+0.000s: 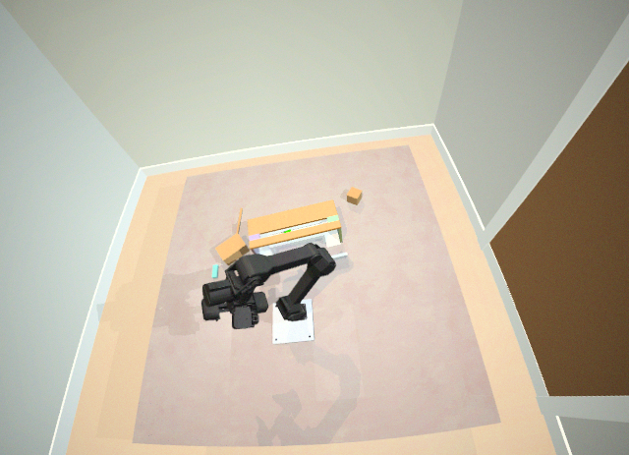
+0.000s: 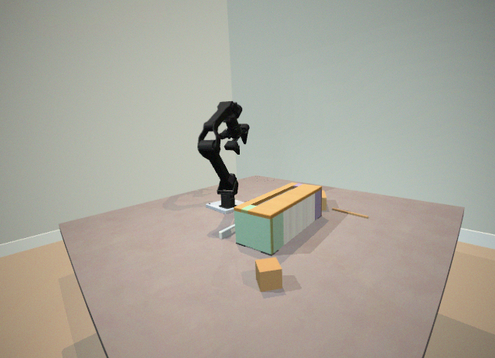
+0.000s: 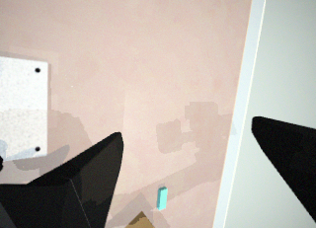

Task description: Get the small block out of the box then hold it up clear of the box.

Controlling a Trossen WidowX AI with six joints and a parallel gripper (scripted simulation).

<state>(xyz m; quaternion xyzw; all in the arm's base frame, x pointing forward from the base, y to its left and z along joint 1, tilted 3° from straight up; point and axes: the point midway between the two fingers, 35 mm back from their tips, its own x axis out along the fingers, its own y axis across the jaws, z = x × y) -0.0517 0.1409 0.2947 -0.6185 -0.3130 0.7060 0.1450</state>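
gripper (image 2: 238,140) up high, fingers spread and empty; rushing down risks bumping the box (image 2: 278,216), losing the green block (image 3: 162,197).
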